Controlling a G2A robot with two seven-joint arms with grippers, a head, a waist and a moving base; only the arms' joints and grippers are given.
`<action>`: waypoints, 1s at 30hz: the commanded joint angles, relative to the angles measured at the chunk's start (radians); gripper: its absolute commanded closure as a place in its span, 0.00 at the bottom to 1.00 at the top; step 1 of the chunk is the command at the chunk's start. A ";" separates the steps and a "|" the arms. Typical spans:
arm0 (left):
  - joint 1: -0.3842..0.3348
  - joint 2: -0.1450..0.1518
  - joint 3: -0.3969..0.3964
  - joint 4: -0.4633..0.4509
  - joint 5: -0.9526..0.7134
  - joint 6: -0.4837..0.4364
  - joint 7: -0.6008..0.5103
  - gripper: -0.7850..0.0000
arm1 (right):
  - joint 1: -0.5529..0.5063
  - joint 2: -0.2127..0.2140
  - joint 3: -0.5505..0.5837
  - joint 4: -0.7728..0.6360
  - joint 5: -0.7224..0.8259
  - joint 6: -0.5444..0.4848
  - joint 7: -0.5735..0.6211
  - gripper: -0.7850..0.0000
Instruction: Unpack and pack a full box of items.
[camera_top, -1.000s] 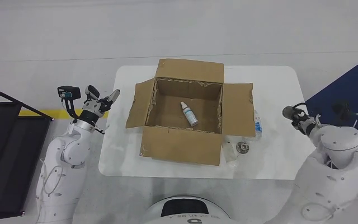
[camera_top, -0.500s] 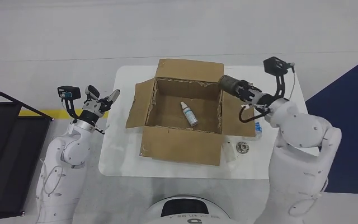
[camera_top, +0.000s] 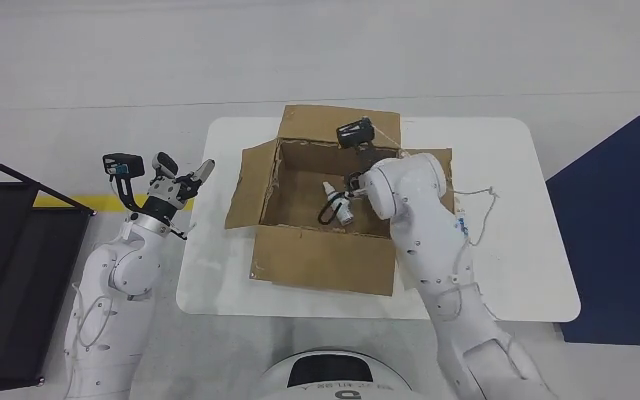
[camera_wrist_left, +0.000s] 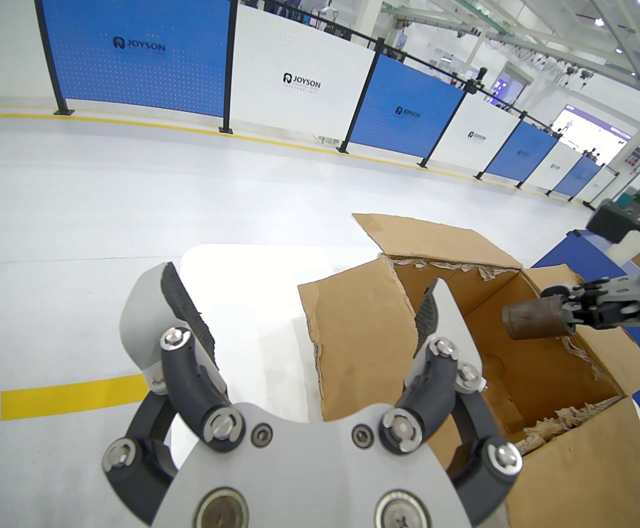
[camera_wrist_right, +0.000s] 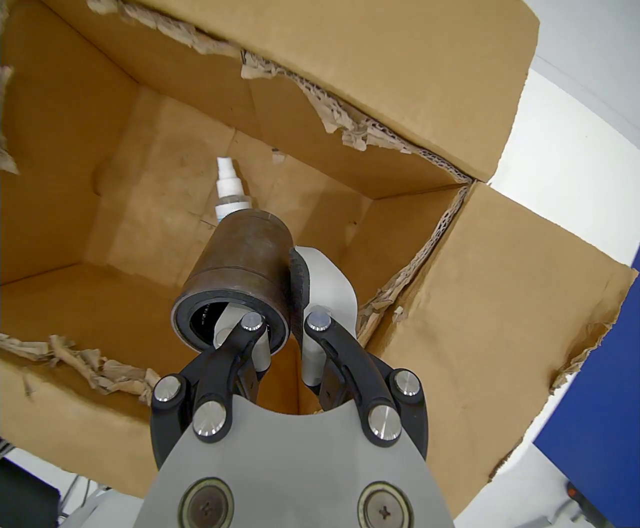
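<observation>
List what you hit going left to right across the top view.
Black rack → left pincer → cardboard box → bare right end of the table → blue panel. Skipped: the right pincer, the dark cylinder it grips and the spray bottle, which overlap inside the box.

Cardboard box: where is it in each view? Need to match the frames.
Top view: cardboard box mid-table, flaps open, right arm over its opening.
Left wrist view: just beyond the left gripper, one flap nearest its fingers.
Right wrist view: beneath the right gripper, which holds a dark cylinder over the inside.
Shared landmark: the white table under the box.
</observation>
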 joint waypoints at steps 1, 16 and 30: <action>0.000 0.000 0.000 0.000 0.000 0.000 0.000 0.00 | 0.014 -0.003 -0.024 0.044 -0.037 0.002 0.005 1.00; 0.000 0.000 0.000 0.000 0.000 0.000 0.000 0.00 | 0.159 -0.051 -0.133 0.422 -0.017 0.047 -0.070 1.00; 0.000 0.000 0.000 0.000 0.000 0.000 0.000 0.00 | 0.155 -0.054 -0.087 0.408 0.012 0.051 -0.140 0.64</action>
